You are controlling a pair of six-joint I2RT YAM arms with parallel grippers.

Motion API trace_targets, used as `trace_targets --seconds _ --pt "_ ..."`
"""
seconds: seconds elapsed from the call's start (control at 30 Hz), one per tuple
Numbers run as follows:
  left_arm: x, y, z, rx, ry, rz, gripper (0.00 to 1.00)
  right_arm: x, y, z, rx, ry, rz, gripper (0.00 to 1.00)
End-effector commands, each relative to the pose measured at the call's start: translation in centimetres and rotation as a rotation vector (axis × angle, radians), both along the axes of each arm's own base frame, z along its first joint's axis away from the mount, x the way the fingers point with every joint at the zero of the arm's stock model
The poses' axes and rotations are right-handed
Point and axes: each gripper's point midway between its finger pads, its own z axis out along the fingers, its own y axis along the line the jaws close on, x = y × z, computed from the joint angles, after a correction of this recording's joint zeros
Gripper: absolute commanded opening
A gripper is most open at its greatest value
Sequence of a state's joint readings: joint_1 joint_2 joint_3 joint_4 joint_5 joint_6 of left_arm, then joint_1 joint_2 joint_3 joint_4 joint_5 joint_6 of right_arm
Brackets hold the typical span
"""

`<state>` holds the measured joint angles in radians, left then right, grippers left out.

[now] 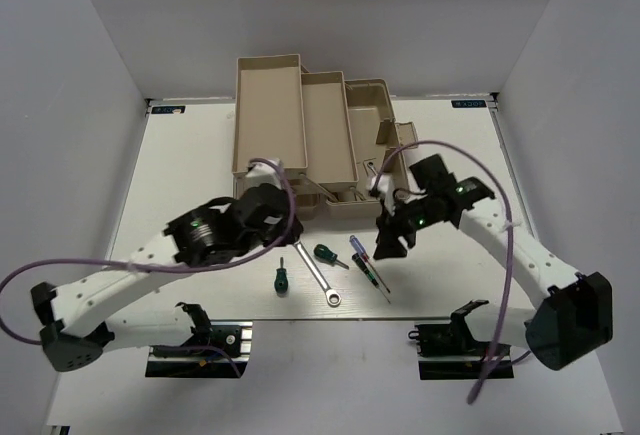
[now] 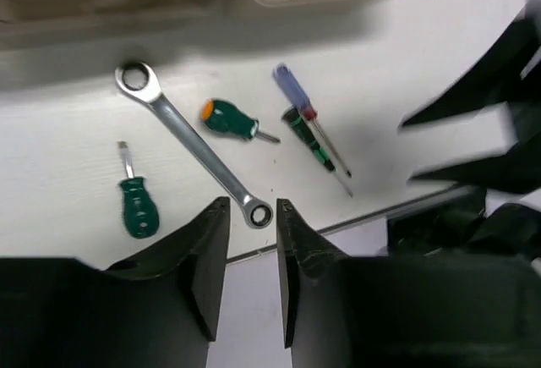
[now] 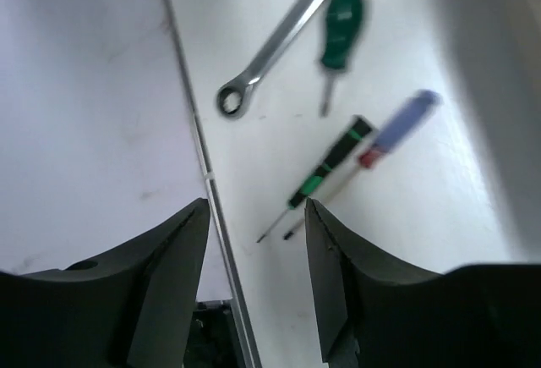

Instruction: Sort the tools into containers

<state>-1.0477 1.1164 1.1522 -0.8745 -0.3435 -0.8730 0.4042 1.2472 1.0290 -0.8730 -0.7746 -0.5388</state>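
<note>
The beige toolbox (image 1: 325,115) stands open at 12 o'clock on the table (image 1: 180,185). At 6 o'clock from it the tools lie loose: a silver wrench (image 1: 320,273), one stubby green screwdriver (image 1: 281,280) at its 9 o'clock and another (image 1: 328,254) at its 1 o'clock. At its 3 o'clock lie a purple-handled screwdriver (image 1: 358,248) and a thin dark screwdriver (image 1: 372,273), just beside each other. The left gripper (image 2: 252,207) hovers at the wrench's 10 o'clock, fingers narrowly parted and empty. The right gripper (image 3: 254,207) hangs over the purple-handled screwdriver, jaws spread, holding nothing.
</note>
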Motion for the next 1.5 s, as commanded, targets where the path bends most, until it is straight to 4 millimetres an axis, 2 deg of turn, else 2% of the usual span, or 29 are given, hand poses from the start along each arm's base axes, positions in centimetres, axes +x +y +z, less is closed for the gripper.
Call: trace_targets --seconds 0.0,0.03,0.07,0.1,0.13,0.17,0.2,0.23,0.27,0.3,0.33,0.37,0.4,0.43,0.47,0.5,0.53,0.57,0.63,0.67,0.9,1.07,1.23,1.27,1.33,1.37,1.47 --pt "0.1 6.0 0.9 0.127 -0.041 0.158 0.39 -3.5 1.0 -2.4 -0.059 -0.069 0.154 0.55" --pt "-0.1 6.8 1.7 0.107 -0.05 0.192 0.37 -4.6 1.8 -2.9 -0.079 -0.05 0.168 0.55" --pt "0.0 7.9 2.1 0.132 -0.068 0.214 0.37 -3.9 2.6 -3.3 -0.096 -0.059 0.122 0.56" --pt "-0.1 8.3 2.2 0.127 -0.073 0.232 0.37 -4.3 3.7 -3.5 -0.096 -0.075 0.145 0.56" --pt "0.0 8.5 2.9 0.11 -0.088 0.239 0.4 -4.3 5.0 -4.4 -0.139 -0.044 0.094 0.59" --pt "0.1 8.9 3.4 0.102 -0.1 0.256 0.48 -4.7 5.5 -5.0 -0.176 -0.047 0.1 0.59" --pt "-0.1 9.2 3.6 0.093 -0.098 0.263 0.51 -4.6 6.4 -4.5 -0.175 -0.052 0.101 0.6" --pt "0.1 9.2 4.1 0.085 -0.113 0.273 0.54 -3.8 7.3 -5.6 -0.217 -0.024 0.034 0.62" --pt "0.2 9.5 4.8 0.068 -0.13 0.282 0.58 -4.8 8.7 -5.3 -0.209 -0.035 0.069 0.64" --pt "0.0 9.8 4.9 0.064 -0.126 0.288 0.6 -4.9 9.3 -5.4 -0.212 -0.037 0.067 0.66" --pt "0.1 10.0 5.2 0.066 -0.134 0.295 0.6 -5.3 10.6 -6.5 -0.244 -0.02 0.045 0.69" --pt "0.2 10.1 5.6 0.059 -0.145 0.303 0.6 -5.1 11.0 -6.8 -0.26 -0.024 0.015 0.71" --pt "0.1 10.3 5.5 0.071 -0.141 0.302 0.6 -4.5 12.4 -6.7 -0.262 -0.012 -0.028 0.71" --pt "0.0 10.7 5.9 0.065 -0.15 0.309 0.6 -4.7 12.6 -7.0 -0.295 -0.005 -0.043 0.73" --pt "0.1 10.7 6.3 0.054 -0.155 0.31 0.6 -4.5 12.9 -9.0 -0.368 0.044 -0.114 0.73" --pt "0.0 10.8 6.2 0.062 -0.151 0.31 0.6 -3.9 14.1 -8.0 -0.361 0.034 -0.139 0.73" --pt "0.0 11.1 6.3 0.064 -0.151 0.319 0.6 -3.9 14.2 -8.3 -0.381 0.047 -0.154 0.74" --pt "0.0 11.2 6.9 0.046 -0.158 0.32 0.6 -3.6 14.5 -9.6 -0.422 0.062 -0.198 0.74" --pt "-0.2 11.6 6.9 0.057 -0.153 0.319 0.6 -3.4 15.2 -9.5 -0.406 0.049 -0.214 0.73" --pt "-0.3 11.7 7.1 0.042 -0.154 0.326 0.6 -3.2 15.5 -10.1 -0.416 0.029 -0.241 0.73" --pt "-0.7 12.6 7.7 0.048 -0.159 0.332 0.6 -2.2 15.6 -13.1 -0.509 -0.022 -0.332 0.66" --pt "-0.8 12.7 7.9 0.048 -0.159 0.332 0.6 -2.0 16.3 -14.3 -0.505 -0.074 -0.366 0.59" --pt "-0.7 12.8 7.9 0.059 -0.162 0.337 0.6 -2.3 15.8 -16.9 -0.564 -0.08 -0.406 0.48" --pt "-0.7 12.8 7.9 0.059 -0.162 0.337 0.6 -2.4 15.7 -17.4 -0.571 -0.074 -0.405 0.39" --pt "-0.7 12.8 7.9 0.052 -0.159 0.344 0.6 -2.6 15.3 -18.1 -0.588 -0.072 -0.405 0.27" --pt "-0.8 12.7 7.5 0.06 -0.149 0.337 0.6 -2.0 14.8 -18.3 -0.594 -0.07 -0.427 0.15" --pt "-0.9 12.3 6.7 0.068 -0.13 0.324 0.6 -2.7 14.8 -18.8 -0.603 -0.069 -0.403 0.0"
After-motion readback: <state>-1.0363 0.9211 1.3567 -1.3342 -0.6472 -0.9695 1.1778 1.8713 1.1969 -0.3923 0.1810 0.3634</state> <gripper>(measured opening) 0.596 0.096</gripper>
